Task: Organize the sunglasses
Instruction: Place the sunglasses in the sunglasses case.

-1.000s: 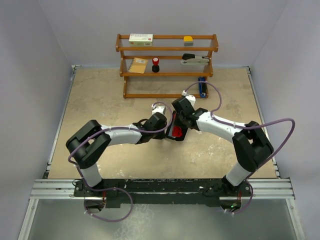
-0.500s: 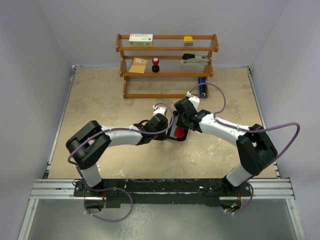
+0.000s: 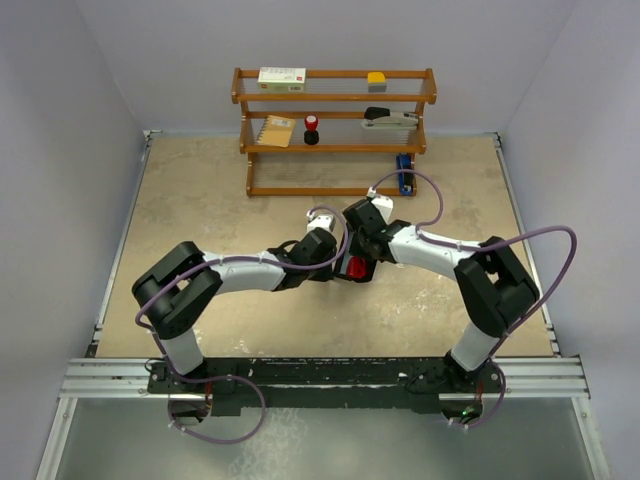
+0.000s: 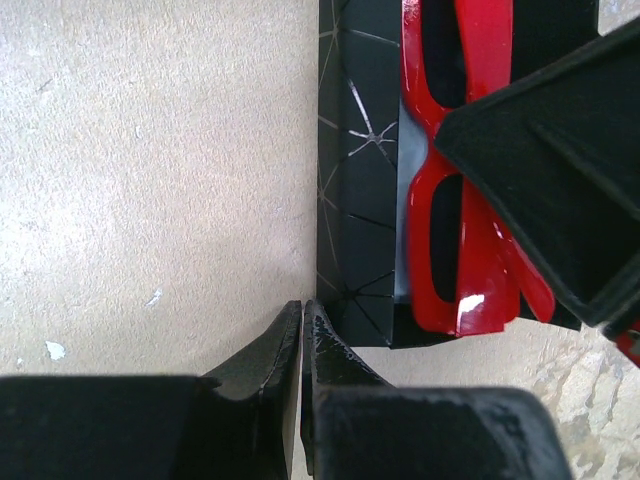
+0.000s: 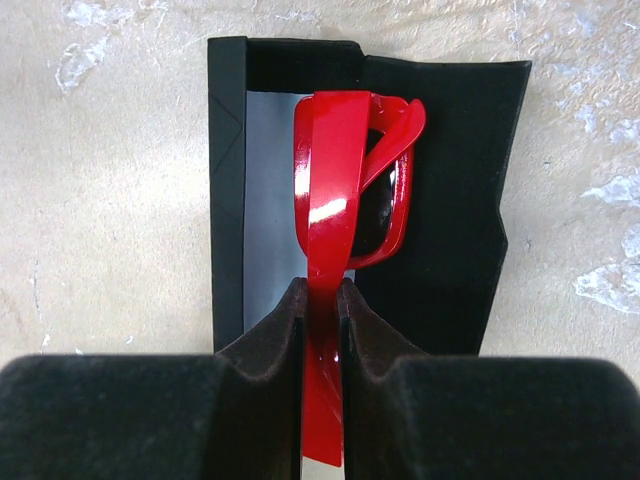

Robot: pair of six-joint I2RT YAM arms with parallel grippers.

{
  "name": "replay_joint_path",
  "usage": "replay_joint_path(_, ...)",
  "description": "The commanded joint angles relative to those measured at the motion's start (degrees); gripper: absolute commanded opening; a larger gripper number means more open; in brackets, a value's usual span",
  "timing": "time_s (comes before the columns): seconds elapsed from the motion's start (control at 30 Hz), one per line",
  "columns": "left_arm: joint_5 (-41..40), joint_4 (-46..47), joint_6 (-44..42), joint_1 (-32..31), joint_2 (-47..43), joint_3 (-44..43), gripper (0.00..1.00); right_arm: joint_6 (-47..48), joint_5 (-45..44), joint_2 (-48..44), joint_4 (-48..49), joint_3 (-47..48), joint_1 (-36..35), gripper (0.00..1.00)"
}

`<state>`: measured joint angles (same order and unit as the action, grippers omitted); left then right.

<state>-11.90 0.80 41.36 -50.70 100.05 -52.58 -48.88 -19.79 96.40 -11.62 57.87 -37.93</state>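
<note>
Looks like the stow step: right fingers (image 5: 288, 318) pinch one arm of the sunglasses (image 5: 335, 170), lying in the open black case (image 5: 450, 200), frame centre. Left fingers (image 4: 282, 345) shut, beside its corner. Next: release cleanly, close case.

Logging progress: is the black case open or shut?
Open. The case lies unfolded, grey lining showing beside the sunglasses the right gripper holds.

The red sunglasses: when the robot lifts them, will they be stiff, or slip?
Probably stiff and light: the sunglasses look like thin hard plastic. Their glossy surface may be slippery, so they could slide in the right end effector. Gripped on one narrow strip, they may tilt.
</note>
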Motion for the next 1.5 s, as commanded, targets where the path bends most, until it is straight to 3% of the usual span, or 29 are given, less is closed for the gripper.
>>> replay_joint_path(0.0,-0.3,1.9,0.7,-0.6,-2.0,-1.5,0.0,0.7,0.0,1.2,1.0,3.1,-0.3,0.0)
replay_joint_path(0.6,-0.4,1.5,0.5,-0.7,-1.3,-2.3,0.0,0.5,2.5,6.2,3.2,5.7,-1.1,0.0)
replay_joint_path(0.73,-0.4,1.5,0.5,-0.7,-1.0,-2.4,0.0,0.4,2.9,5.3,3.5,4.6,-1.4,0.2)
replay_joint_path(0.83,-0.4,1.6,0.5,-0.7,-0.8,-2.4,0.0,0.5,2.7,3.5,3.4,3.8,-1.4,0.28)
replay_joint_path(1.2,-0.6,1.3,0.1,-0.7,-0.6,-2.4,0.0,1.2,-0.1,-2.2,-1.0,2.5,-1.4,0.39)
replay_joint_path(1.3,-0.7,1.3,0.1,-0.7,-0.6,-2.3,0.0,1.3,0.2,-3.6,-1.0,1.4,-1.4,0.36)
replay_joint_path(1.47,-1.0,1.4,0.0,-0.7,-0.4,-2.4,0.0,1.5,1.8,-5.5,2.2,-2.0,-1.3,0.11)
